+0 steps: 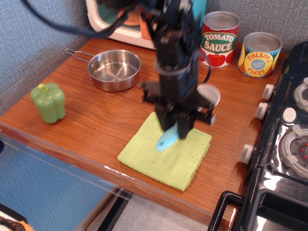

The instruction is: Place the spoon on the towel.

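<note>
My gripper [174, 131] is shut on the spoon [166, 140] and holds it over the middle of the lime-green towel [165, 153]. The spoon's light blue handle shows, sticking out below the fingers toward the front left; its pale bowl shows beside the gripper at the back right. I cannot tell whether the handle tip touches the cloth. The towel lies flat near the front edge of the wooden counter [96, 120], and the arm hides its far part.
A steel pan [113, 70] with a wire handle sits at the back left. A green toy pepper [48, 102] stands at the left edge. A toy microwave [126, 19], a tomato sauce can [219, 39] and a pineapple can [260, 54] line the back. A toy stove [284, 144] is on the right.
</note>
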Robot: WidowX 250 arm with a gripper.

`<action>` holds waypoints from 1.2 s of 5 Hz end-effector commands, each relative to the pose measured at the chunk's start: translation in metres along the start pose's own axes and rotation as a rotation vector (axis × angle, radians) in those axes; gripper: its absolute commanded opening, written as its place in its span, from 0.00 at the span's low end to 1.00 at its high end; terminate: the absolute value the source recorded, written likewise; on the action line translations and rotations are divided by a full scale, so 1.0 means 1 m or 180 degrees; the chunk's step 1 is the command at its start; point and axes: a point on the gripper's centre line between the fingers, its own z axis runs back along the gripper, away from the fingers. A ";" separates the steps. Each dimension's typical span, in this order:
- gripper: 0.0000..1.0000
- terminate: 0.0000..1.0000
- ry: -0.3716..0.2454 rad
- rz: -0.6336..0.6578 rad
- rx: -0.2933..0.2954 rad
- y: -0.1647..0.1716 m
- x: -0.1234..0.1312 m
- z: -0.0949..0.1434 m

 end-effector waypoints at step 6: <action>1.00 0.00 -0.0176 -0.0072 0.0096 0.025 0.006 0.061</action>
